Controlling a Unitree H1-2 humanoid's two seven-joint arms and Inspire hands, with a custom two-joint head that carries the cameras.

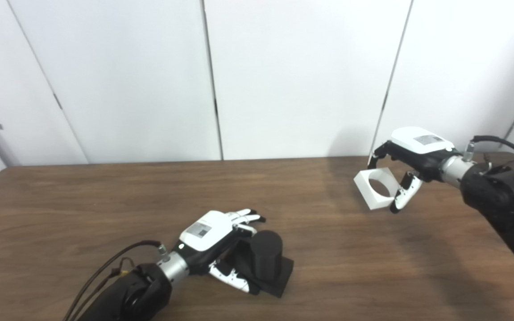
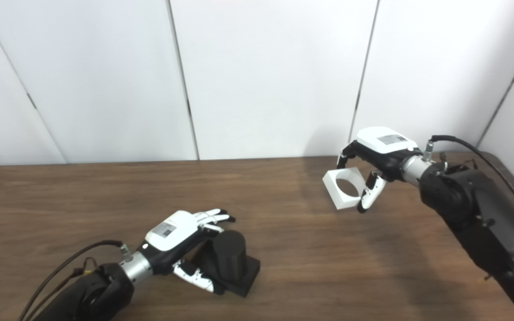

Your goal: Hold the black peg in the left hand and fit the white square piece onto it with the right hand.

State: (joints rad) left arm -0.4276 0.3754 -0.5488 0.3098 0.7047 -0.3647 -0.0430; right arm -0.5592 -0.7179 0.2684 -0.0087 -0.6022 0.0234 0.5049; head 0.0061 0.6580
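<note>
The black peg [image 1: 267,255], a short cylinder on a square black base, stands on the table near its front edge. My left hand [image 1: 212,240] lies right beside it on its left, fingers [image 1: 246,218] stretched straight out behind the peg and thumb low against the front of the base; it is open and not closed around the peg. At the far right, my right hand [image 1: 413,154] is shut on the white square piece [image 1: 376,189], which has a round hole facing the camera. Fingers grip its top edge and the thumb its lower right corner. The piece is tilted, just above the table.
The brown wooden table [image 1: 105,200] runs across the whole view, with white wall panels [image 1: 283,80] close behind its far edge. Black cables trail from both wrists. A wide stretch of bare wood separates the peg from the white piece.
</note>
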